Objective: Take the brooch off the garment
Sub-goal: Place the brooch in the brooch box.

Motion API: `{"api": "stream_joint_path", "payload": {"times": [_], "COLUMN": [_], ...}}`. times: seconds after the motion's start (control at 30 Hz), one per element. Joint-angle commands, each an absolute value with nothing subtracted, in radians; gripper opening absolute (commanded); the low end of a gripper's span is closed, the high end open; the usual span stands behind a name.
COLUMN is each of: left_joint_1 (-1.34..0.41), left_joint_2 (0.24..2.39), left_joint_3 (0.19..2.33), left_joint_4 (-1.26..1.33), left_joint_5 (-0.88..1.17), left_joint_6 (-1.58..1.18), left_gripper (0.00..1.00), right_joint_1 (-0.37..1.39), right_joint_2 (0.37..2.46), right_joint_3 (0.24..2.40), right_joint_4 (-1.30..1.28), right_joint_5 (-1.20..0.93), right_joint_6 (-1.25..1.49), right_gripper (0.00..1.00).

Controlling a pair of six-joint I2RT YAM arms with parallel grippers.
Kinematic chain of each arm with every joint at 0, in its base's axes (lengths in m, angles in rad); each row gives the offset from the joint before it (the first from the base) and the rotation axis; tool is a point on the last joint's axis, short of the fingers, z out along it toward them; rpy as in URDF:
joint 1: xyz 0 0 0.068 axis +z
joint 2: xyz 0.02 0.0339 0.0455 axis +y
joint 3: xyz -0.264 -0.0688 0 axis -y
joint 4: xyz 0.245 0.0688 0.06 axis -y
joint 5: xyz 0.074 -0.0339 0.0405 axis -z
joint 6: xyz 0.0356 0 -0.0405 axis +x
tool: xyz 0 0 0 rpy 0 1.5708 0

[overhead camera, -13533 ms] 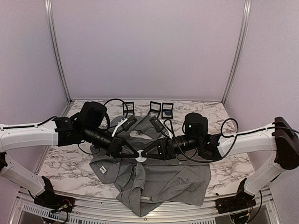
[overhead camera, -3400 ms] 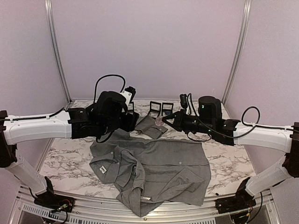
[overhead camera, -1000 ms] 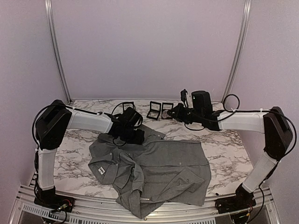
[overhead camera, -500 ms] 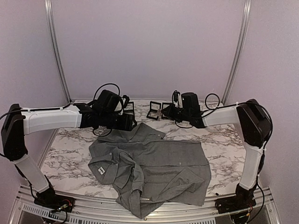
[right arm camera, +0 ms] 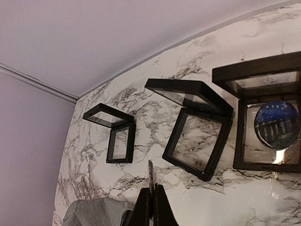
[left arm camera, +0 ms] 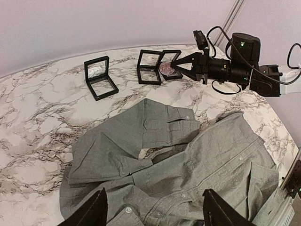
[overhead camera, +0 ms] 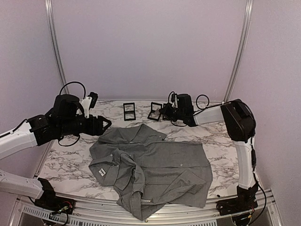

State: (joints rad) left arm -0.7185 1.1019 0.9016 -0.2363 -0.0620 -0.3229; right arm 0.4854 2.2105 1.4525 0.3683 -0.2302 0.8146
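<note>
Just one shirt (overhead camera: 164,160), three open cases (left arm camera: 99,77); left jaws wide, empty, right jaws closed

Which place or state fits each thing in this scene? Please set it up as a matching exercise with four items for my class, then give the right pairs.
Things
A. grey shirt
B. left pincer
C. right pincer
D. right-hand display case

Place or state
1. shut, near the cases
2. lid up, with a blue disc inside
3. open, above the shirt
4. lying spread on the marble table

Pairs: A-4, B-3, C-1, D-2
</note>
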Motion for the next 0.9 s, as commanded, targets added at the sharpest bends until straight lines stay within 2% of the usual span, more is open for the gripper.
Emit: {"api": "stream_joint_path", "payload": {"times": [0.0,0.27,0.87], "left_joint_1": [-0.710,-0.710,-0.710], "left_joint_2": [0.984,0.851,0.852], "left_joint_3": [0.828,0.737,0.732], "left_joint_4": [-0.299,-0.258,-0.264], "left_joint_5": [-0.135,-0.177,-0.141], "left_joint_6": [-0.257,-0.219,-0.197], "left_gripper": [0.72,0.76,0.81], "right_joint_1": [0.477,0.477,0.477], "right_joint_2": [2.299,2.429,2.538], "right_joint_3": [1.565,1.713,1.850], "right_joint_4": [0.362,0.334,0.284], "right_joint_5": [-0.231,-0.218,-0.189], "right_joint_6": [0.841,0.864,0.895], "right_gripper": [0.00,0.00,0.00]}}
